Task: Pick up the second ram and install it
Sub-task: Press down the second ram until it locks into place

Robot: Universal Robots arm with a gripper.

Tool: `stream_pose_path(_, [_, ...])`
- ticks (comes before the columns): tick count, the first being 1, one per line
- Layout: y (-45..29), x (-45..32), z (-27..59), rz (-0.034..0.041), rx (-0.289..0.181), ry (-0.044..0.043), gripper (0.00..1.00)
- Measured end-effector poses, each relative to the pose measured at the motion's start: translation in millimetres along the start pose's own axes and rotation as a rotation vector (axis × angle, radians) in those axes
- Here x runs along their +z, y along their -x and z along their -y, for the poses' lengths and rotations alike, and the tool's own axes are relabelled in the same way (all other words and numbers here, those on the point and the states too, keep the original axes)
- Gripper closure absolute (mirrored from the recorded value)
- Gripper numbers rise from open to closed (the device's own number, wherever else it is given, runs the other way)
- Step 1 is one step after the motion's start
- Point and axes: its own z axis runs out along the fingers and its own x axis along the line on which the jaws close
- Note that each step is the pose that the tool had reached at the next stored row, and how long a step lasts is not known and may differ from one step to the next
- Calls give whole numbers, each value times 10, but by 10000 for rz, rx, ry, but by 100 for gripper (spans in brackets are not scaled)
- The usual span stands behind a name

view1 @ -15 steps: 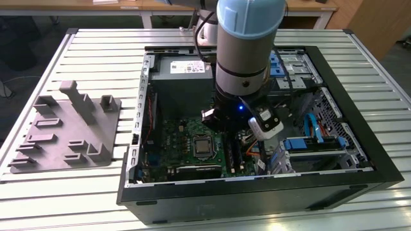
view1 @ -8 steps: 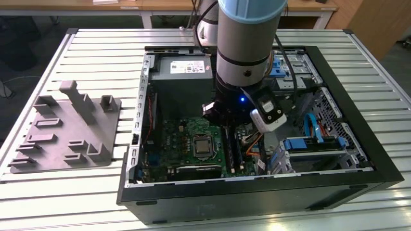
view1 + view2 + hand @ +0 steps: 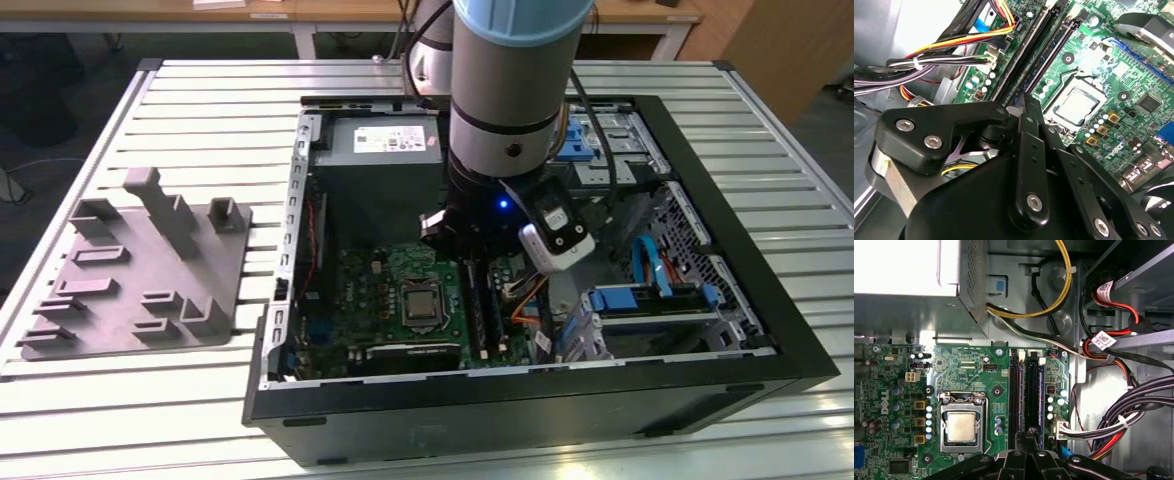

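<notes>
My gripper (image 3: 465, 240) hangs inside the open computer case (image 3: 747, 330), low over the green motherboard (image 3: 380, 290). In both wrist views its fingers are pressed together, and nothing shows between them. The gripper's tip (image 3: 1030, 434) lies over one end of the memory slot nearer the cable bundle. In that slot stands the second ram (image 3: 1033, 390), a long dark strip seen edge-on; it also shows as a dark upright strip (image 3: 471, 300). A similar dark stick (image 3: 1014, 390) fills the neighbouring slot beside the processor socket (image 3: 961, 427). The gripper (image 3: 1025, 100) points down at the two slots.
Bundled black, yellow and red cables (image 3: 1134, 410) run close beside the slots. The grey power supply (image 3: 380, 165) sits at the far end of the case. Blue drive brackets (image 3: 647, 300) are toward the exterior view's right. A grey moulded holder (image 3: 140, 270) lies on the slatted table outside the case.
</notes>
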Motion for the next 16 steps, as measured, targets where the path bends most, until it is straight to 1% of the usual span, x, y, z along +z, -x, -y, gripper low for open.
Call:
stream_pose_path(8, [0, 1, -2, 1, 0, 5, 90])
stream_pose_path(16, [-1, 22, -85, 0, -1, 3, 90])
